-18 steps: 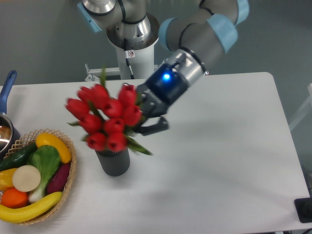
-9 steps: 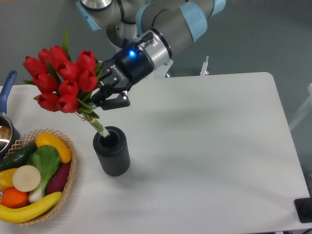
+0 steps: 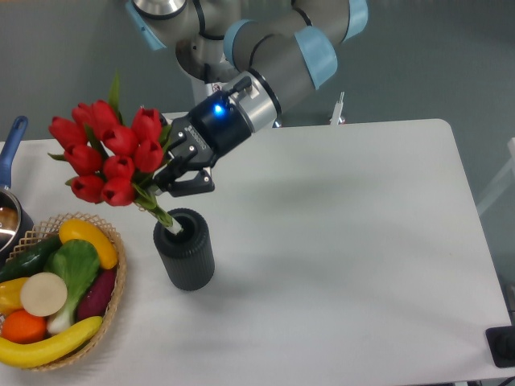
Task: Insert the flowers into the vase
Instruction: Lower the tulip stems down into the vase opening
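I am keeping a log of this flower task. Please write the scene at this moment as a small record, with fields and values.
flowers: red tulip bunch, tilted to the left, stem end at the vase mouth
vase: dark ribbed cylinder, upright on the table
gripper: shut on the stems, just above the vase
basket: wicker basket with fruit and vegetables, left of the vase
pan: blue-handled pan at the left edge, only partly in view
task state: stems entering the vase, bunch not yet upright
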Tool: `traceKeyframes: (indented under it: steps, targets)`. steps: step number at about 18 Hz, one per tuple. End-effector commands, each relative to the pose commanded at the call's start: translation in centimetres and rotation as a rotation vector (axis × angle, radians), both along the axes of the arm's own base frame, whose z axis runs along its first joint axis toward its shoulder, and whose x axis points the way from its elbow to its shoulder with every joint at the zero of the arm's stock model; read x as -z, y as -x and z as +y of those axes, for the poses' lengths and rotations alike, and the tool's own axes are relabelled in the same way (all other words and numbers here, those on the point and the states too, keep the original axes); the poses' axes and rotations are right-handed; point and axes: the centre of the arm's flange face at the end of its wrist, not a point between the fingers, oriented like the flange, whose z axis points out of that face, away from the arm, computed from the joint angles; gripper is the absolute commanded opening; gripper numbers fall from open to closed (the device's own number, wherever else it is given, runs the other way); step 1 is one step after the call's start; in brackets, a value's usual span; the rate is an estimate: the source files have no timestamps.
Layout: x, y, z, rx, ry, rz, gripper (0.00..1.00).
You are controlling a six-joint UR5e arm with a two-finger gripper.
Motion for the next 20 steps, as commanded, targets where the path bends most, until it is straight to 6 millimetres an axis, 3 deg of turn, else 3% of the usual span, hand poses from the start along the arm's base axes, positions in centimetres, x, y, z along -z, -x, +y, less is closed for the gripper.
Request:
traceKeyframes:
  steps: [7, 20]
  targets:
    - [2.4, 0.0, 0.0, 0.000, 0.029, -0.039, 0.30]
    - [6.4, 2.3, -1.1, -0.042, 0.075, -0.109, 0.31]
